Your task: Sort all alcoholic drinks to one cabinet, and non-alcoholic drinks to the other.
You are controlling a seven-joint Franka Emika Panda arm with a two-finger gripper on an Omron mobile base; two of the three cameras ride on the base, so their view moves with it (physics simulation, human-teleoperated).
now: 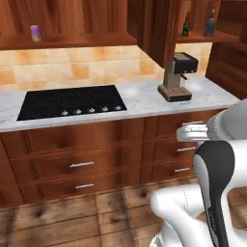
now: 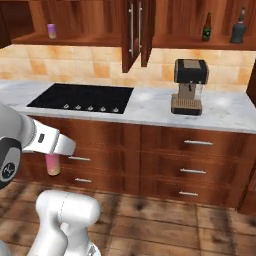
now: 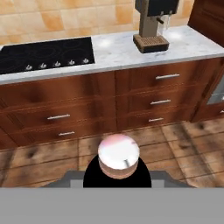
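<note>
Nearest thing: the pink can (image 3: 118, 155) sits right under the hand camera, seen end-on at 6 o'clock of that view; in the right base view it hangs below the arm's white end piece at 9 o'clock (image 2: 52, 164), in front of the drawers.
Claw: the claw (image 3: 118, 173) is closed around the pink can and carries it clear of the floor; the fingers themselves are visible above the can.
Left cabinet: the left cabinet (image 2: 35, 37) has its door swung open, and the purple can (image 2: 51, 31) stands on its shelf at 11 o'clock of the right base view.
Right cabinet: the right cabinet (image 2: 195, 42) holds the dark green beer bottle (image 2: 206, 27) and, just beside it, the dark grey bottle (image 2: 237, 30), both upright at 1 o'clock.
Bench: the marble bench (image 2: 150, 107) carries only the black hob (image 2: 82, 98) and the coffee machine (image 2: 188, 87); no drink stands on it.
Done: both alcoholic drinks look sorted, and one soft drink is shelved.
Left: as I judge it, only the pink can is outstanding; it belongs beside the purple can, up at 11 o'clock.
</note>
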